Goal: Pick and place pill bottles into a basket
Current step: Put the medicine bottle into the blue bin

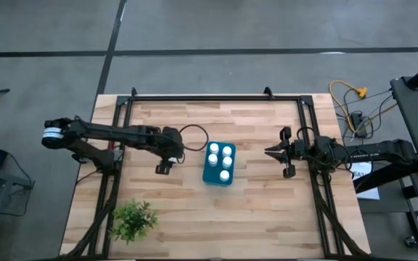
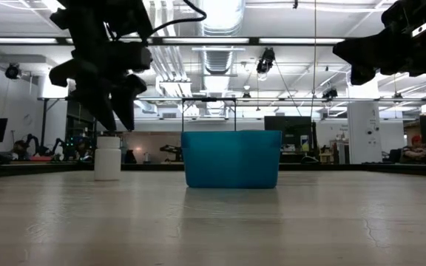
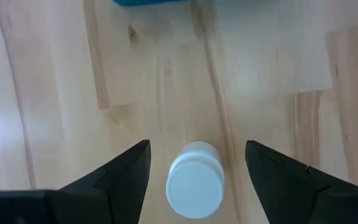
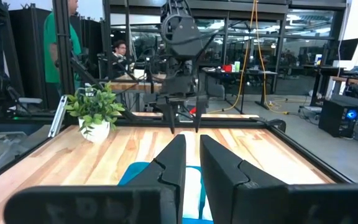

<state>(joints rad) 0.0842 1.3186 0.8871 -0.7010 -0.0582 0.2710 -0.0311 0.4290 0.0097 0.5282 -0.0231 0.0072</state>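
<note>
One white pill bottle (image 3: 196,180) stands upright on its base on the wooden table, left of the basket (image 1: 218,165); the low view shows this bottle (image 2: 108,157) too. My left gripper (image 3: 197,144) hangs open above it, pointing steeply down, one finger on either side and neither touching. The teal-blue basket (image 2: 231,158) stands near the table's middle and holds several white-capped bottles (image 1: 224,160). My right gripper (image 1: 274,152) waits shut and level, right of the basket, holding nothing.
A small green plant (image 1: 133,220) in a white pot stands near the table's near left corner. A dark frame (image 1: 216,96) runs along the table's far edge and sides. Bare wood lies in front of and behind the basket. People show in the room beyond.
</note>
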